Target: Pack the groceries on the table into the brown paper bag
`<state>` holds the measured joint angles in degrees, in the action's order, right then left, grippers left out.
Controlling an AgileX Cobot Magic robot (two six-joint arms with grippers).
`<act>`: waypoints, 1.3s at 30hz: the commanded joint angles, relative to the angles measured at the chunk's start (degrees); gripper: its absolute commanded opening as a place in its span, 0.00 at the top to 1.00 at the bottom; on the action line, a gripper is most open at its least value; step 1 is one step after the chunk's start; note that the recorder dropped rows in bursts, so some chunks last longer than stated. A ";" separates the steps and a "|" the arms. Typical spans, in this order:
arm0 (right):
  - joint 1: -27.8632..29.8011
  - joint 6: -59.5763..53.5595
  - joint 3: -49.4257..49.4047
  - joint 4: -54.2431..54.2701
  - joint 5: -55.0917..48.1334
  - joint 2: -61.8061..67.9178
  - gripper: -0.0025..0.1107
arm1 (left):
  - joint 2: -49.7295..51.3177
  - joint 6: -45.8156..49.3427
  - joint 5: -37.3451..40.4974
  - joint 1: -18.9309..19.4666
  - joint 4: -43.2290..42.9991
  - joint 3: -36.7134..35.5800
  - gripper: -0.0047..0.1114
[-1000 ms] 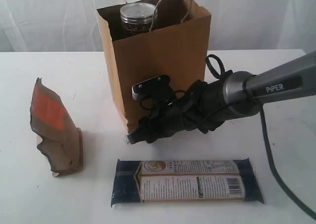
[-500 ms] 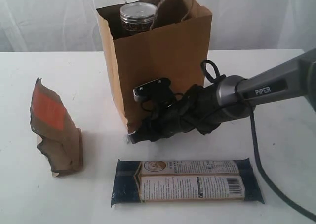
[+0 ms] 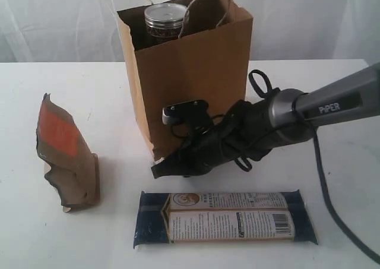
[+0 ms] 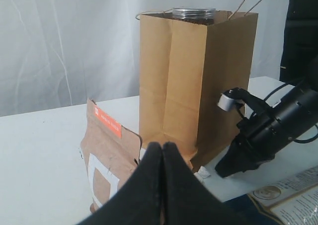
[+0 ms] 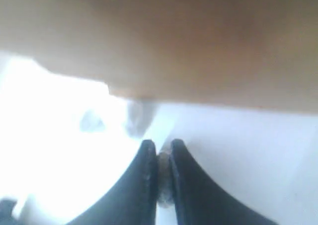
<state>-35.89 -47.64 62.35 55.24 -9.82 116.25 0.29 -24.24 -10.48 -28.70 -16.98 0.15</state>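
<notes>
Right claw narrowed, now pressed together beside bag base; packet near; left claw too.

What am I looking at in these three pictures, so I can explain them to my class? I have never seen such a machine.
It is a robot with two arms, each ending in a pincer. One picture looks on from outside; the other two come from cameras on each wrist. On the white table stand a tall brown paper bag, with a round silver-topped container inside, and a crumpled orange-brown pouch; a long navy packet lies flat. The right pincer is low at the bag's base, nearly shut; something pale and blurred shows between its tips. The left pincer is shut and empty.
</notes>
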 commanded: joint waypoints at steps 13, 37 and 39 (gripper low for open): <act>1.22 -0.44 -20.49 -1.02 13.31 -29.47 0.98 | -0.29 0.19 -0.42 0.04 -0.16 -0.15 0.96; 16.28 -1.59 9.53 -1.12 6.62 -30.15 0.98 | -0.29 0.19 -0.42 0.04 -0.16 -0.15 0.96; 16.50 -1.59 12.15 -1.12 4.49 -28.12 0.98 | -0.29 0.19 -0.42 0.04 -0.16 -0.15 0.96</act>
<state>-20.07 -48.79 71.48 54.08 -2.91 85.81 0.29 -24.13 -10.48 -28.70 -16.98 0.15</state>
